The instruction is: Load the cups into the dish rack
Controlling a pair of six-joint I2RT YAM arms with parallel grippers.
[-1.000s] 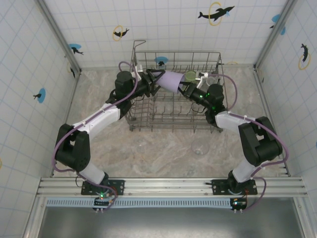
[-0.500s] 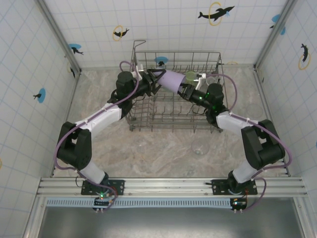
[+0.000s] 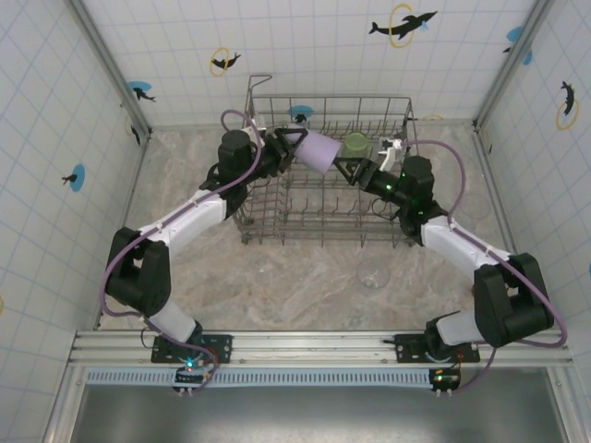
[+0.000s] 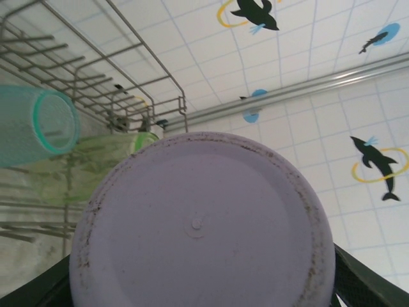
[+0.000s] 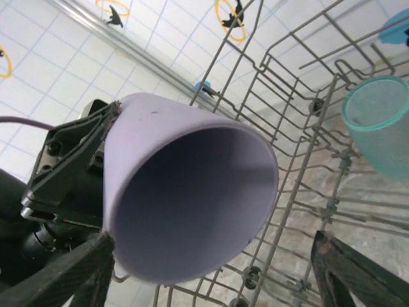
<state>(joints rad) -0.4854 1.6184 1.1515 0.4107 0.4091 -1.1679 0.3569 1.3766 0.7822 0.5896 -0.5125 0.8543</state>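
Observation:
My left gripper (image 3: 284, 149) is shut on the base end of the lavender cup (image 3: 319, 150), holding it on its side over the dish rack (image 3: 323, 220). In the left wrist view the lavender cup's base (image 4: 198, 224) lies between the fingers of the left gripper (image 4: 198, 284). My right gripper (image 3: 354, 170) stands open just right of the cup's mouth. The right wrist view looks into the lavender cup (image 5: 192, 204), with the open right gripper (image 5: 211, 249) wide around it. A lime green cup (image 3: 355, 141) and a teal cup (image 5: 380, 125) lie in the rack.
A clear cup (image 3: 372, 275) sits on the marble table in front of the rack. Rack wires (image 5: 307, 134) and upright tines stand below and beside the lavender cup. Tiled walls close in the table on three sides.
The right arm has drawn back to the right, away from the lavender cup's mouth. The left gripper keeps the cup, which has stayed about where it was.

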